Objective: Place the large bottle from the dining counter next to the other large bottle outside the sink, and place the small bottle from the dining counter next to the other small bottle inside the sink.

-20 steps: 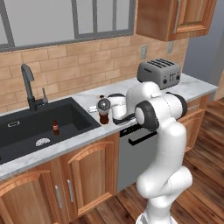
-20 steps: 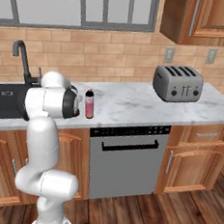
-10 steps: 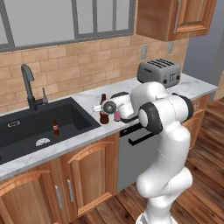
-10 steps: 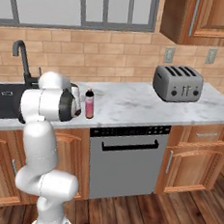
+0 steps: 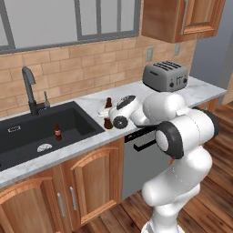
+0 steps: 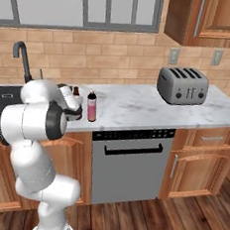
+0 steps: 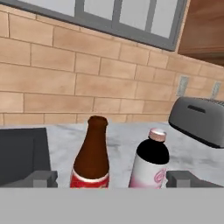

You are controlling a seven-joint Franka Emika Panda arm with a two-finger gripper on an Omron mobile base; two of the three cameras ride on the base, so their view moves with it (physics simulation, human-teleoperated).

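1. Left base view: I see my arm [image 5: 182,132] bent over the marble counter [image 5: 205,88], its hand end near the sink's right rim. The gripper [image 5: 105,117] sits there, but the jaws are too hidden for me to judge from here. A brown bottle [image 5: 108,103] pokes up just behind the hand, and its dark base [image 5: 108,123] shows just below the hand; it is on the counter outside the sink [image 5: 27,136]. A small bottle [image 5: 58,132] stands upright inside the basin, close to the drain [image 5: 43,147]. The faucet [image 5: 31,91] is at the far rim, and a toaster [image 5: 164,75] is far right on the counter.

2. Right base view: I see a pink-labelled bottle [image 6: 92,106] upright on the counter, just right of the hand. A dark bottle top [image 6: 76,90] shows behind the wrist. The toaster is well apart to the right, with a dishwasher [image 6: 130,163] below the counter.

3. Hand view: I see two fingertips [image 7: 42,178] spread wide at the bottom corners, gripping nothing. Between them, further off, stand the brown bottle with its red label on the left and the pink-labelled bottle right beside it, close but I can't tell if touching. The sink edge is at left, the toaster at right.
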